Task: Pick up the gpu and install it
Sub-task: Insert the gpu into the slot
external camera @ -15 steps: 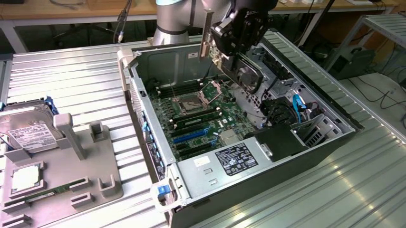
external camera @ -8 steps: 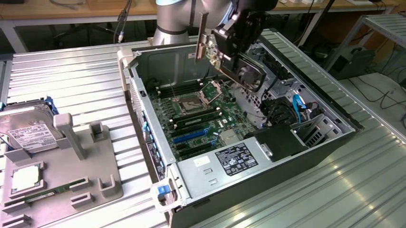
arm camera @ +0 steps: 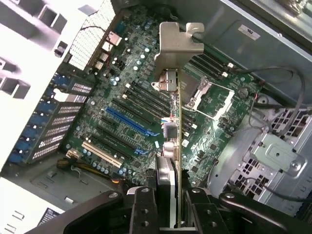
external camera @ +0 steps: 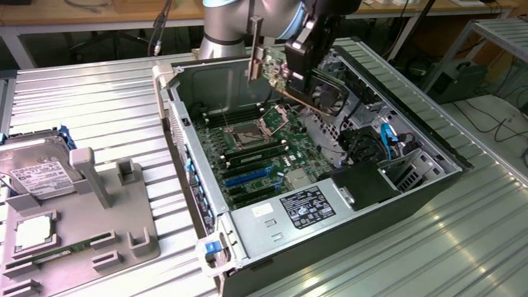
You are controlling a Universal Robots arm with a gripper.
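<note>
The black gripper (arm camera: 169, 197), jaws nearly closed, pinches the gpu (external camera: 326, 96), a thin dark card with a fan and a silver end bracket, above the open grey computer case (external camera: 355, 241).

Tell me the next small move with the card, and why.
Probably carry the card sideways toward the blue slot, turning it to run along that slot, before lowering. The fingers hold it on edge, high above the motherboard, and in the wrist view it hangs nearer the processor socket and at an angle to the slot.
</note>
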